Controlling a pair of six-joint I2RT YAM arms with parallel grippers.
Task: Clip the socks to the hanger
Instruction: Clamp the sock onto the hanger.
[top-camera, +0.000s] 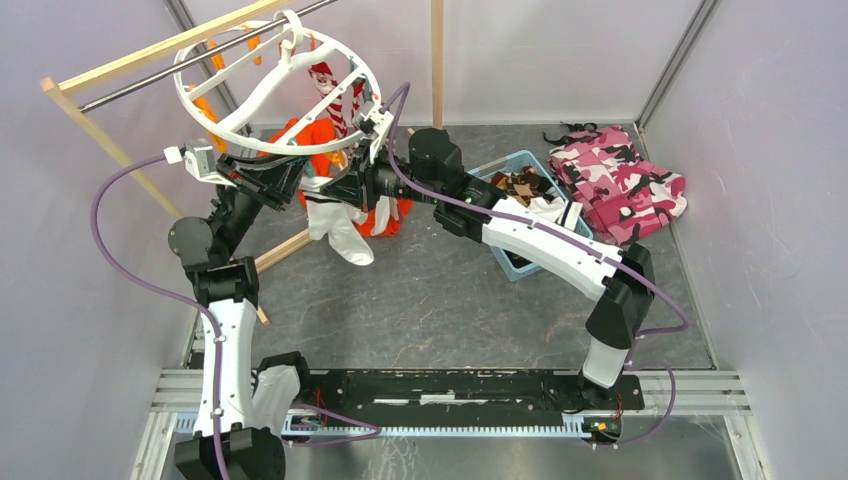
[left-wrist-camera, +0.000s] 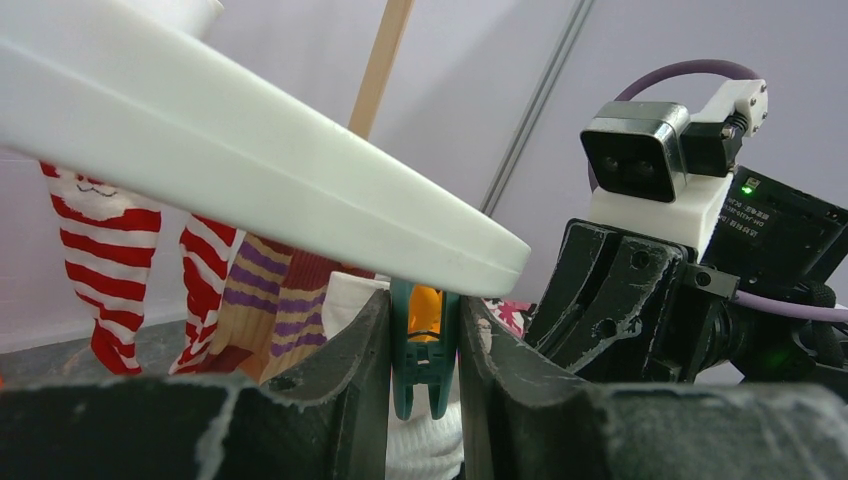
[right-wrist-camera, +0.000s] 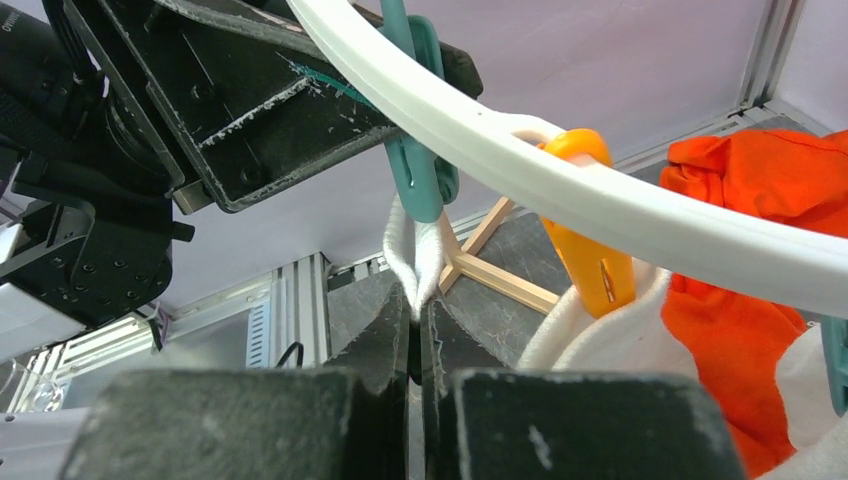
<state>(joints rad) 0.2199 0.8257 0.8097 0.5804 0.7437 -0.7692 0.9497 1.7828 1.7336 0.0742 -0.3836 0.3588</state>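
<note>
Your right tool (right-wrist-camera: 417, 320) was pinched together on the cuff of the white sock (right-wrist-camera: 412, 250), touching the mouth of the teal clip (right-wrist-camera: 420, 170) that your left tool (left-wrist-camera: 425, 320) squeezed under the hanger (right-wrist-camera: 620, 200). Had you released either too early, the cuff would likely have slipped out and the sock fallen.

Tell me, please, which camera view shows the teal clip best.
The left wrist view: the teal clip sits centred between the left fingers, front-on. The right wrist view shows it side-on under the hanger ring, above the white sock. In the top view it is lost among the arms.
</note>
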